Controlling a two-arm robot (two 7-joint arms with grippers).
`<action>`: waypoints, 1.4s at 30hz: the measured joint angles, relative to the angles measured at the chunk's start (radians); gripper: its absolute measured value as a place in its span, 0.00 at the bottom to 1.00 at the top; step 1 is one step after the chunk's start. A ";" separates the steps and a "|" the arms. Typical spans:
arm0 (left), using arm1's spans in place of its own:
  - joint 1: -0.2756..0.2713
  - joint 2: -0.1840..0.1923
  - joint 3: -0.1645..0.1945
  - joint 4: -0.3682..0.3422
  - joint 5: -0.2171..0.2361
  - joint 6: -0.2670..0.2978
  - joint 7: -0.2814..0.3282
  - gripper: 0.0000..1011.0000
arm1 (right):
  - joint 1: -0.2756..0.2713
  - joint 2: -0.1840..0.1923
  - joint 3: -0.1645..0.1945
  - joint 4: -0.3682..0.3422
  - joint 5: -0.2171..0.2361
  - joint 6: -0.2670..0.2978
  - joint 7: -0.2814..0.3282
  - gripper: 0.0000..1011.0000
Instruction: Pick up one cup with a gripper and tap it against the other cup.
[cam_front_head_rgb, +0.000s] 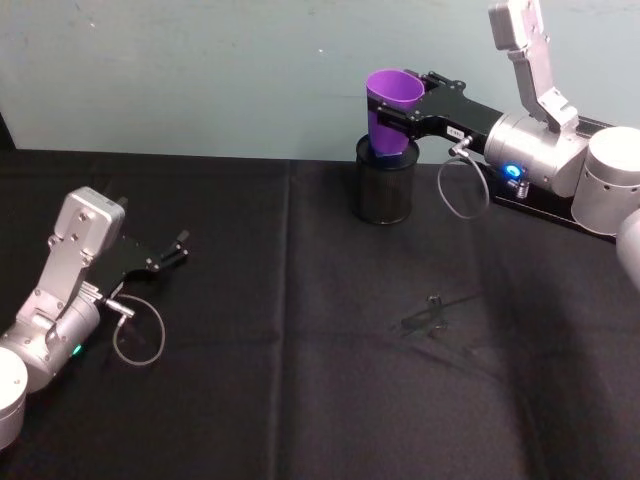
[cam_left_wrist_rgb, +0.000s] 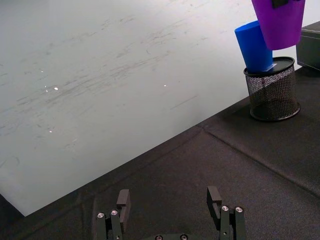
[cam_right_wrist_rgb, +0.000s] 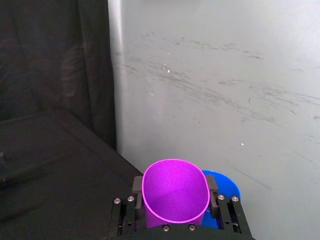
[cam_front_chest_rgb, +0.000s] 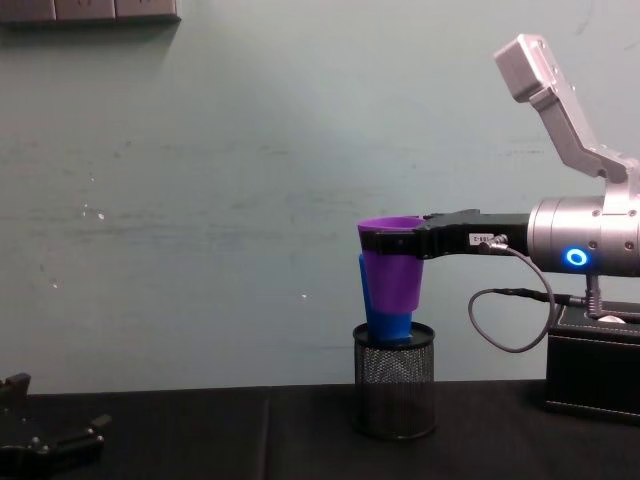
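My right gripper (cam_front_head_rgb: 398, 118) is shut on the purple cup (cam_front_head_rgb: 388, 92) just below its rim and holds it upright in the air, over the far middle of the table. The blue cup (cam_left_wrist_rgb: 255, 47) stands tilted on top of a black wire-mesh pen holder (cam_left_wrist_rgb: 272, 95). The purple cup (cam_left_wrist_rgb: 280, 22) hangs right beside the blue cup's upper part; I cannot tell whether they touch. In the chest view the purple cup (cam_front_chest_rgb: 392, 270) covers most of the blue cup (cam_front_chest_rgb: 385, 322). The right wrist view shows the purple cup (cam_right_wrist_rgb: 175, 192) between the fingers (cam_right_wrist_rgb: 137, 184), with the blue cup (cam_right_wrist_rgb: 226, 182) behind it.
My left gripper (cam_front_head_rgb: 170, 252) is held open above the black cloth at the near left, far from the cups. A black box (cam_front_head_rgb: 540, 205) sits under the right arm. A small dark clip (cam_front_head_rgb: 430, 315) lies at mid-table. The pale wall (cam_front_chest_rgb: 200, 200) stands close behind the pen holder (cam_front_chest_rgb: 395, 390).
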 joint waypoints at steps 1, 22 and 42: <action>0.000 0.000 0.000 0.000 0.000 0.000 0.000 0.99 | 0.001 -0.001 0.001 0.002 -0.001 -0.001 0.000 0.73; 0.000 0.000 0.000 0.000 0.000 0.000 0.000 0.99 | 0.019 -0.020 0.024 0.049 -0.019 -0.027 -0.001 0.73; 0.000 0.000 0.000 0.000 0.000 0.000 0.000 0.99 | 0.036 -0.032 0.038 0.087 -0.022 -0.050 0.021 0.73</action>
